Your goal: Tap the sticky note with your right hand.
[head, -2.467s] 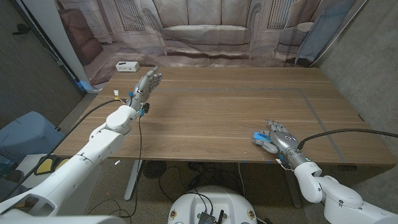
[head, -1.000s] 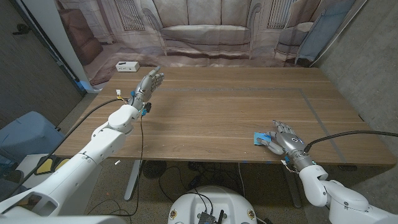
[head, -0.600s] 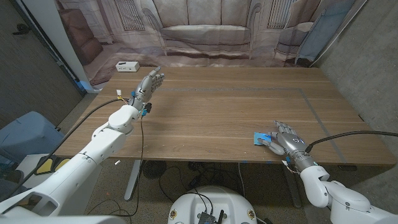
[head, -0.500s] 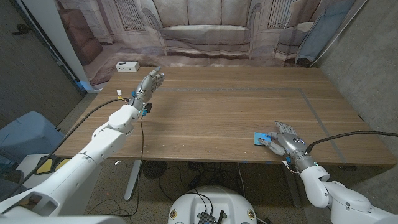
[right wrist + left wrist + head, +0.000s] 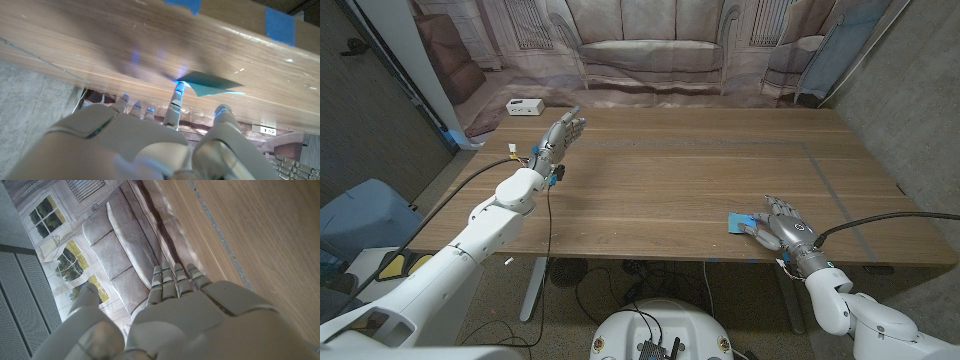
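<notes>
The blue sticky note (image 5: 740,221) lies on the wooden table (image 5: 680,170) near its front right edge. My right hand (image 5: 783,227) sits just right of the note, low over the table, fingers spread and holding nothing. In the right wrist view the note (image 5: 212,83) is a teal sheet, and one of the fingertips (image 5: 178,90) reaches its corner. My left hand (image 5: 558,133) is raised over the far left of the table, fingers straight and apart, empty. The left wrist view has the palm of that hand (image 5: 195,315) above bare wood.
A small white box (image 5: 524,106) stands at the table's back left corner. Blue tape pieces (image 5: 280,25) mark the table near my right hand. A thin taped line (image 5: 820,165) runs across the right part of the table. A printed sofa backdrop hangs behind.
My right hand has drawn back a little to the right, uncovering more of the sticky note. The left arm and the note have not moved.
</notes>
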`<state>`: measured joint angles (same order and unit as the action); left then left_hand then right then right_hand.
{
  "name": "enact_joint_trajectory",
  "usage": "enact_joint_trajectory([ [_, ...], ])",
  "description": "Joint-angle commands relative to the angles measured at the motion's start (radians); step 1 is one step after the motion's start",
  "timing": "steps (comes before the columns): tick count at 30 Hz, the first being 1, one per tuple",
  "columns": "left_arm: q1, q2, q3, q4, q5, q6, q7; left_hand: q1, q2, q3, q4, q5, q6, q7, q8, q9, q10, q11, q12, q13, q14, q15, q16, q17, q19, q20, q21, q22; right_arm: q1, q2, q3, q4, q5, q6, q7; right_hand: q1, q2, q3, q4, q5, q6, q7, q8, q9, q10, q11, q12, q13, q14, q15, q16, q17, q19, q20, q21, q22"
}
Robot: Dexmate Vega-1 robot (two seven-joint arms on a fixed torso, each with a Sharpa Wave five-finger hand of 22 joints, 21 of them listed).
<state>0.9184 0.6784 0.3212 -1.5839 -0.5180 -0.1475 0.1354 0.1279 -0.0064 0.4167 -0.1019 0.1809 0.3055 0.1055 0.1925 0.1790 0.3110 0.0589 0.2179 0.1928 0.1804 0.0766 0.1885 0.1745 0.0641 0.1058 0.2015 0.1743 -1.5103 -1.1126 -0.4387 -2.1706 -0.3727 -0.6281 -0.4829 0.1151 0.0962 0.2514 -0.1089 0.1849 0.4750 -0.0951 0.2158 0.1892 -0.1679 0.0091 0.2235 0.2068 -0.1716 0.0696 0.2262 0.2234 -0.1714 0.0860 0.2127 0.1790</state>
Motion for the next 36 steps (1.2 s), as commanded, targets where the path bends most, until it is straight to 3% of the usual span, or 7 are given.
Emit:
enact_joint_trajectory([
  [1, 0.0, -0.001, 0.002, -0.005, 0.003, 0.002, 0.003, -0.002, 0.01, 0.003, -0.008, -0.002, 0.01, -0.004, -0.001, 0.002, 0.005, 0.0, 0.0, 0.004, 0.012, 0.002, -0.002, 0.003, -0.002, 0.01, -0.004, 0.006, -0.01, -0.003, 0.008, 0.006, 0.018, -0.007, -0.014, 0.01, -0.002, 0.006, 0.0, -0.001, 0.012, 0.0, -0.002, 0.003, -0.001, 0.003, 0.005, 0.002, -0.156, 0.009, 0.009, 0.001, -0.076, 0.003, 0.009, 0.004],
  [20, -0.012, -0.014, 0.006, 0.013, 0.001, -0.006, -0.001, -0.002, 0.012, 0.002, -0.01, -0.002, 0.011, -0.004, -0.002, 0.002, 0.006, -0.001, -0.001, 0.004, 0.01, 0.002, -0.002, 0.003, -0.003, 0.011, -0.004, 0.006, -0.018, -0.006, 0.023, 0.004, 0.035, -0.011, -0.038, 0.013, -0.002, 0.008, -0.002, -0.001, 0.02, 0.001, -0.003, 0.003, 0.008, 0.007, 0.006, 0.001, -0.147, 0.009, 0.011, 0.0, -0.067, 0.008, 0.01, 0.004],
  [36, -0.012, -0.016, 0.004, 0.013, 0.001, -0.006, 0.007, -0.003, 0.013, 0.002, -0.011, -0.002, 0.011, -0.003, -0.002, 0.002, 0.006, -0.001, -0.002, 0.004, 0.01, 0.001, -0.002, 0.003, -0.003, 0.011, -0.004, 0.006, -0.032, -0.011, 0.046, 0.001, 0.031, 0.028, -0.075, 0.017, -0.004, 0.01, -0.005, -0.002, -0.016, -0.007, -0.02, 0.004, 0.017, 0.01, 0.006, 0.002, -0.133, 0.011, 0.014, 0.0, -0.061, 0.016, 0.01, 0.004],
])
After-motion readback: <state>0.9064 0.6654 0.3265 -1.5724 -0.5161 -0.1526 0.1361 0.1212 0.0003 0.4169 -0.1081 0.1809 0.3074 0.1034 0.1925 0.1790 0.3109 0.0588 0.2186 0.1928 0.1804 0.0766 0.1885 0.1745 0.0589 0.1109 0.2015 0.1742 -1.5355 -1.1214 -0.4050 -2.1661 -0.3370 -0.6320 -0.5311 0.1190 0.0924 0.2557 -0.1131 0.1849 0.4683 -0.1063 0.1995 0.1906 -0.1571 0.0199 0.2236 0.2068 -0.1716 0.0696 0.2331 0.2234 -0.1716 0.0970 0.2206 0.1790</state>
